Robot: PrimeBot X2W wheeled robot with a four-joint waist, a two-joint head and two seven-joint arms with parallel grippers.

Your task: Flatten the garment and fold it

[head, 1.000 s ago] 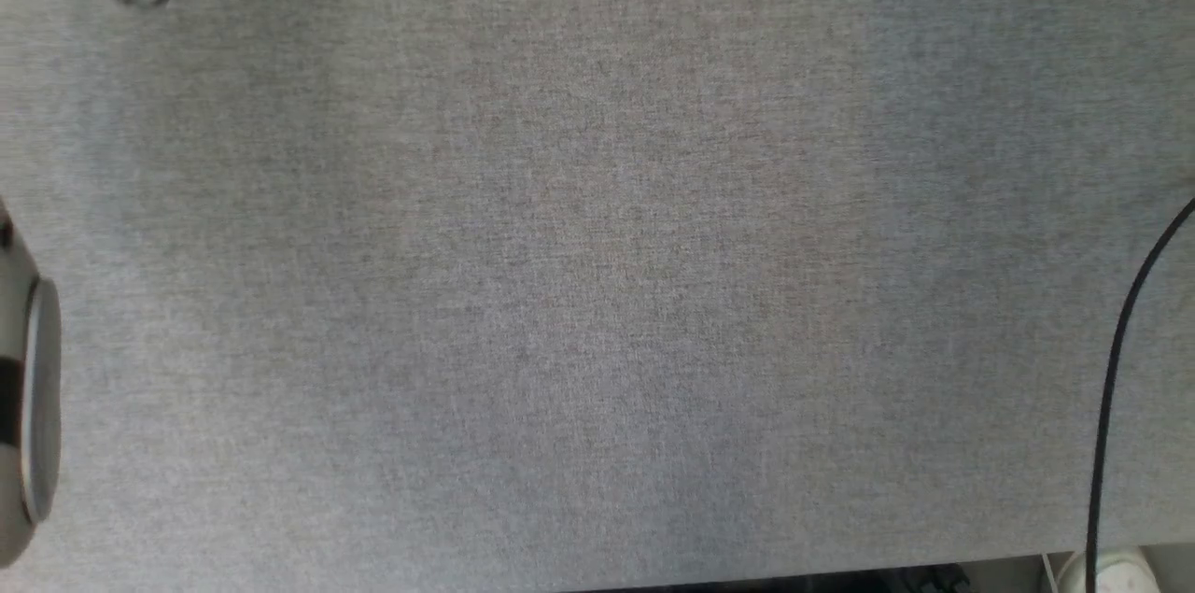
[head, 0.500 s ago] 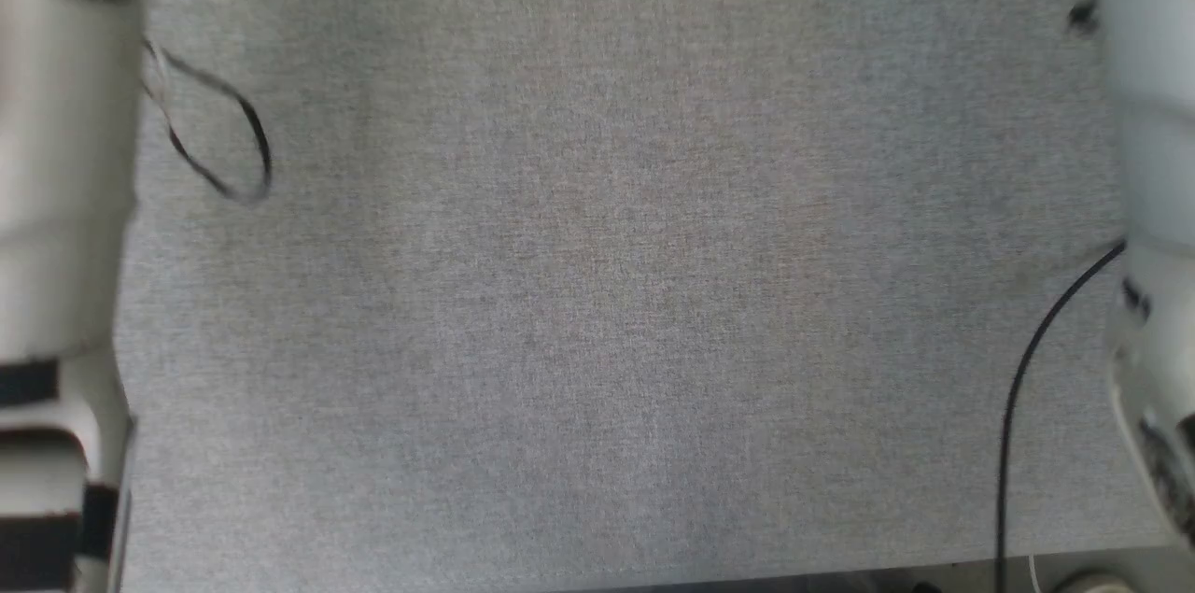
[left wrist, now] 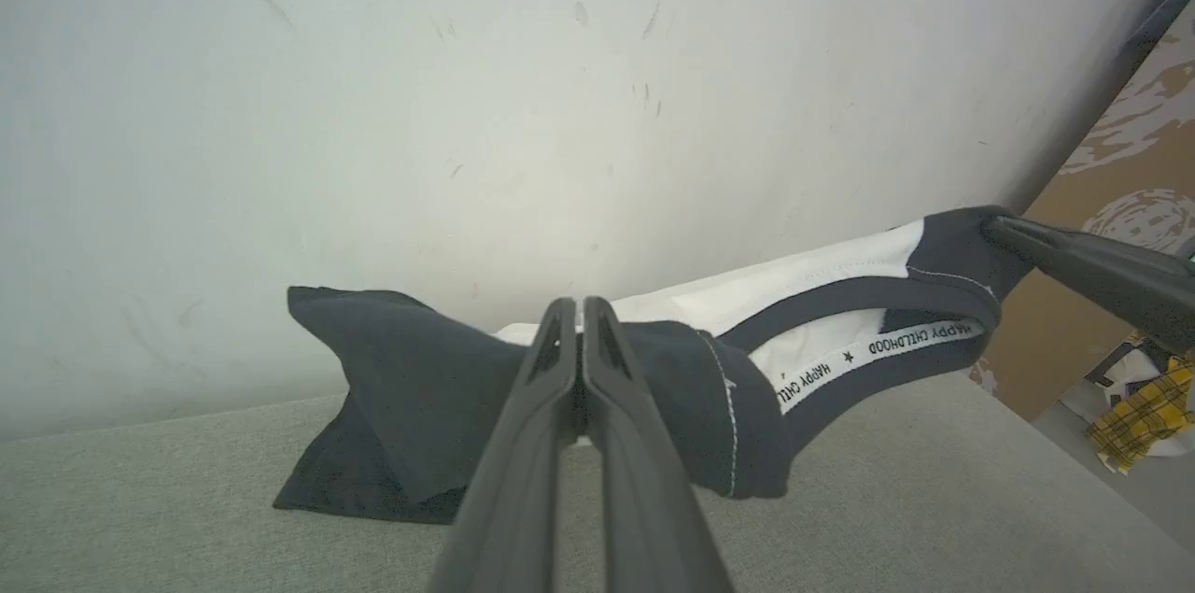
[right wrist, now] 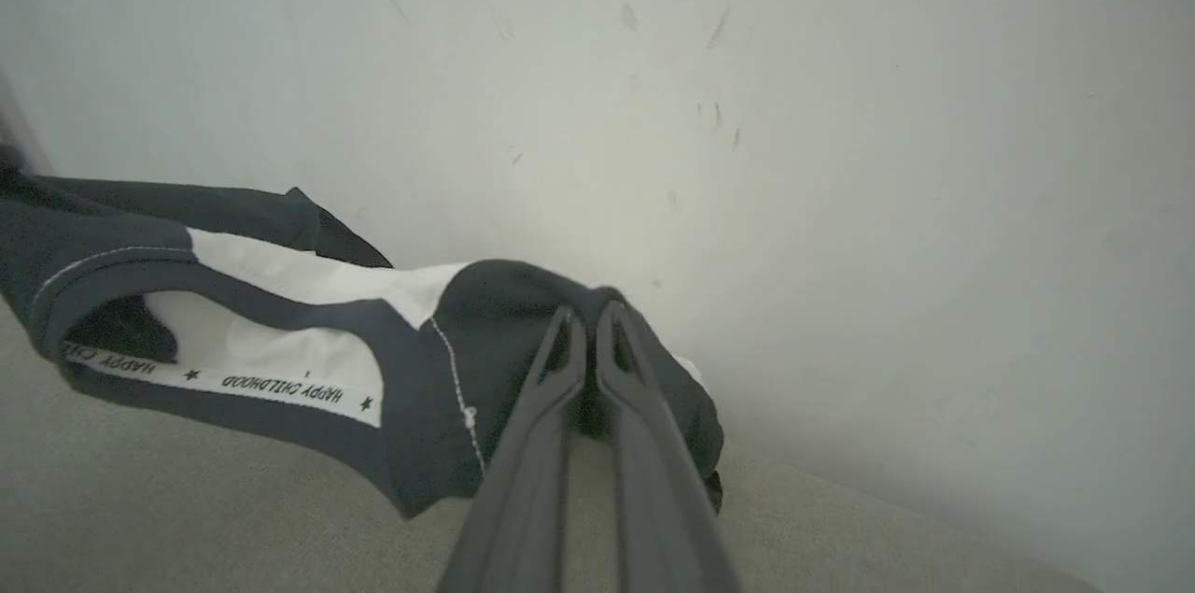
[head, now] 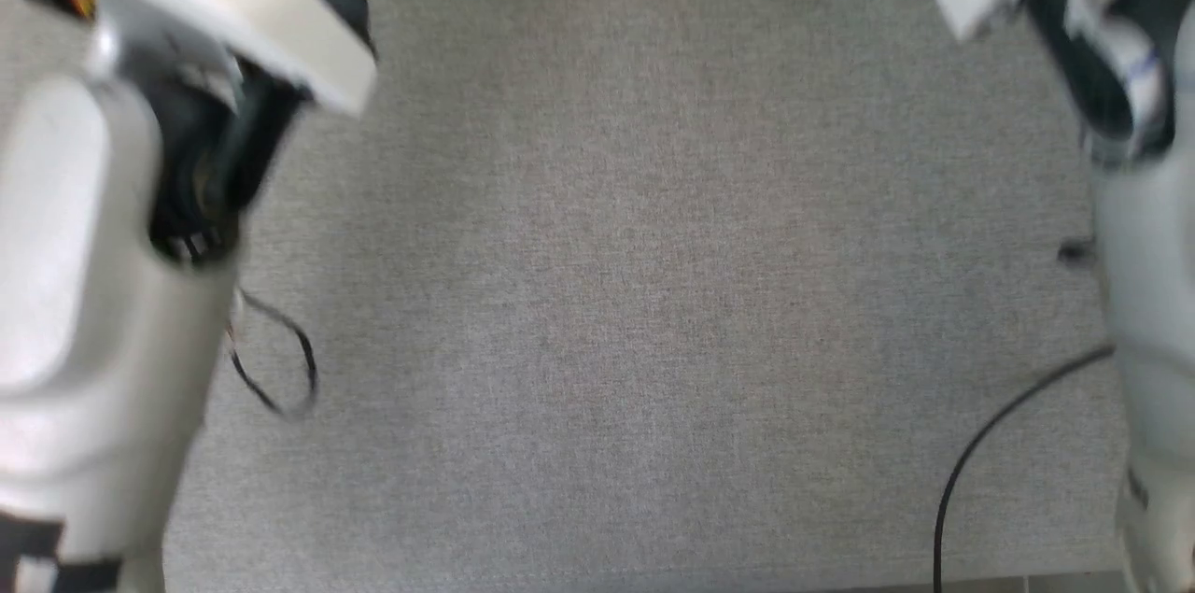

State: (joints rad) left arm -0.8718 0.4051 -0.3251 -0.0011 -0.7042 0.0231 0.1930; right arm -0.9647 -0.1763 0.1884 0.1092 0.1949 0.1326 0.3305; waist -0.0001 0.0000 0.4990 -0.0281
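Where the grey cloth-covered counter (head: pixel 653 294) ends, we list first the largest item, a pale, scuffed wall (left wrist: pixel 467 89) that rises behind everything in both wrist views. Next is the counter itself, broad and woven grey, seen from above in the head view. Next are our two pale forearms, both blurred: the left forearm (head: pixel 84 341) down the left edge of the head view and the right forearm (head: pixel 1148 313) down the right edge. Next is the garment (left wrist: pixel 411 388), a small white T-shirt with black sleeves and collar. It is strung by its shoulders between our two pincers close to the wall; the collar opening sags between them and one black sleeve droops in the air above the counter. Our left pincer (left wrist: pixel 579 305) has its fingers pressed together, clamped on black fabric at one shoulder. Our right pincer (right wrist: pixel 588 311) is likewise closed with no gap, on black fabric at the other shoulder, and its dark fingers (left wrist: pixel 1074 261) also enter the left wrist view from the right. Among the smaller items, a black cable (head: pixel 971 453) curves beside the right forearm and a thin wire loop (head: pixel 311 369) sits by the left forearm. Smallest is the white neck band (left wrist: pixel 878 355) inside the collar, lettered HAPPY CHILDHOOD with small stars.
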